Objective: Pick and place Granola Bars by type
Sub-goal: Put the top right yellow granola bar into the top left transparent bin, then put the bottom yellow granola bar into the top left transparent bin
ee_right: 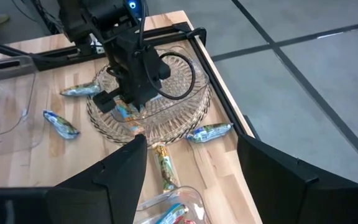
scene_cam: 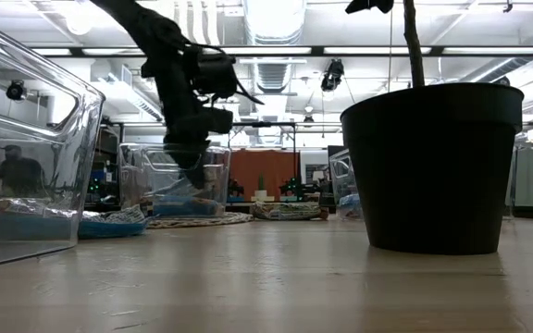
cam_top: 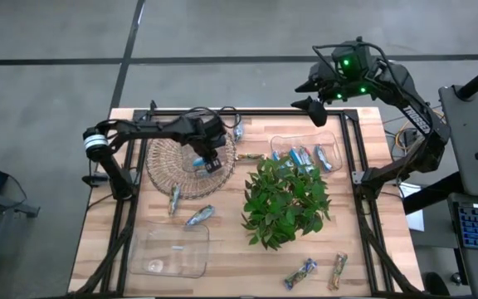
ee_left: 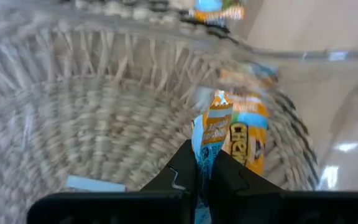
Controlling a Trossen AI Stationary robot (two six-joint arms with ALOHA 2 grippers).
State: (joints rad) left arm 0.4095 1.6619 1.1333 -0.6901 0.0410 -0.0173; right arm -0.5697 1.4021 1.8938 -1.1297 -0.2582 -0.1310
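We see the left tool clamped on one bar directly above the basket, its long axis hanging downward from the fingertips. The right tool waits partly open at two o'clock, far off.

A blue-and-orange bar is showing against the tan woven basket, near a green plant.

Light wooden table with wicker basket, three clear trays, potted plant, scattered granola bars.
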